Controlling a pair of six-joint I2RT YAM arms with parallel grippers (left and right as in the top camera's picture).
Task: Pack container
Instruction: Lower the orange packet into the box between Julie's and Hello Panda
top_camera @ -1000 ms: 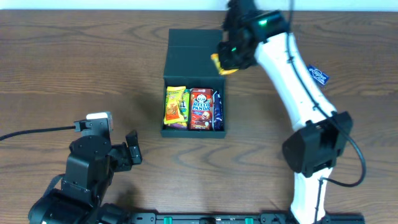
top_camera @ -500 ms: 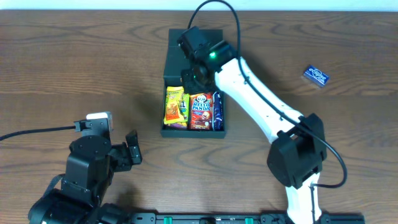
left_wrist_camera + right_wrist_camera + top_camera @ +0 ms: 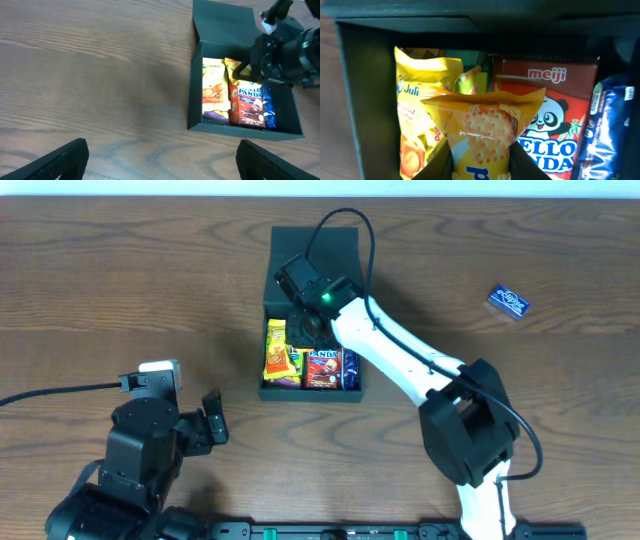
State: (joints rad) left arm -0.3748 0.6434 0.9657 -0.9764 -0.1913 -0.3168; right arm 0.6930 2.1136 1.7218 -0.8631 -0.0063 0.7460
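Right wrist: right tool [image 3: 481, 161] pinching cracker packet [image 3: 482, 122] over container [image 3: 365, 105]; red box [image 3: 555, 107] reads "meiji"; left tool [image 3: 162, 157] spread.

I am reading "meiji" in white across the top of the red box [image 3: 555, 95], just right of my right pincer [image 3: 481, 162], with "ELLO" and "NDA" showing lower down. To the pincer's left, the yellow packet [image 3: 412, 125] is showing "Juli". The cracker packet [image 3: 482, 125] I am gripping is showing only a "P". The print on the blue packet [image 3: 615, 130], farther right, is coming out too blurred to read.

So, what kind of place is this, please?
Probably a lab or office workbench for robot trials: a wood-grain table, a white robot arm, and a dark green box holding snack packets.
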